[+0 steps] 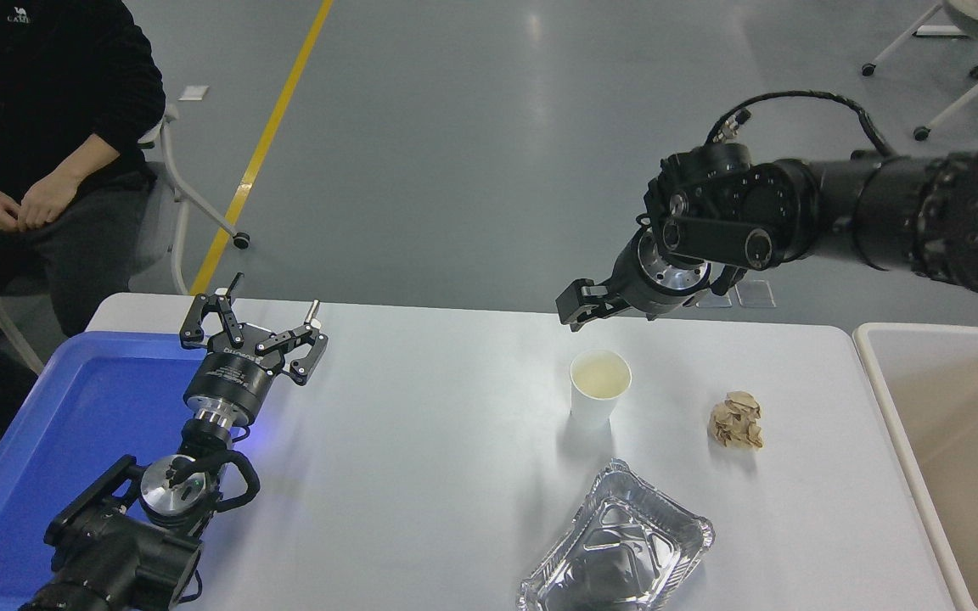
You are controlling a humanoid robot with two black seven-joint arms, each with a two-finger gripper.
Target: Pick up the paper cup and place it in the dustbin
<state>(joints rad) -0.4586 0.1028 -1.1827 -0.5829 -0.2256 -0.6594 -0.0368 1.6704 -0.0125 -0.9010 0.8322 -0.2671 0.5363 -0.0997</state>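
Observation:
The paper cup (599, 389) stands upright on the white table, right of centre, plain white with a pale cream inside. My right gripper (578, 305) hangs above the table's far edge, just beyond and slightly left of the cup, not touching it; seen side-on, its state does not show. The dustbin (930, 328), a large beige bin with a thick rim, sits off the table's right end. My left gripper (253, 322) is parked open at the lower left, beside the blue tray, holding nothing.
A crumpled brown paper ball (736, 420) lies right of the cup. A foil tray (616, 543) sits near the front edge below the cup. A blue tray (73, 407) fills the left end. A person (39, 127) sits at the far left.

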